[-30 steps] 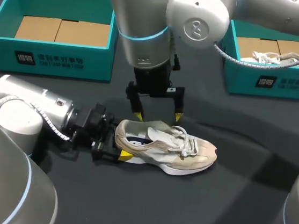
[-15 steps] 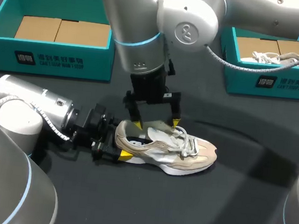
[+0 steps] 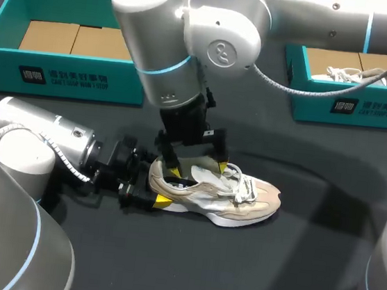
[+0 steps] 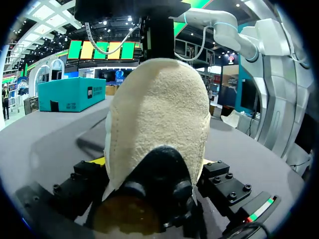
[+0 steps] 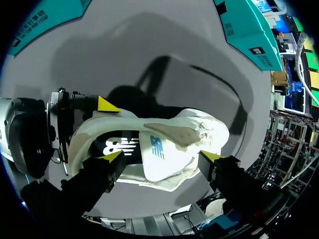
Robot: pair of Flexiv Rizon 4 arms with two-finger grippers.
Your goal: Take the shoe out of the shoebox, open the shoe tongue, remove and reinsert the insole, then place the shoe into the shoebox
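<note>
heel end: my left gripper (image 3: 152, 190) clamps the heel of the beige-and-white mesh sneaker (image 3: 236, 197) from both sides, arm lying low on the black table (image 3: 248, 277); no way in there.
over shoe mouth: my right gripper (image 3: 197, 170) hangs spread across the collar, bulky arm blocks overhead.
toe end: bare table, free.
near side of sole: bare table, free.
far left: teal cardboard shoebox (image 3: 68, 78), well apart from sneaker; gap partly taken by right arm.
far right: second teal shoebox (image 3: 355, 107), right arm and grey cable (image 3: 305, 88) cross above it.
</note>
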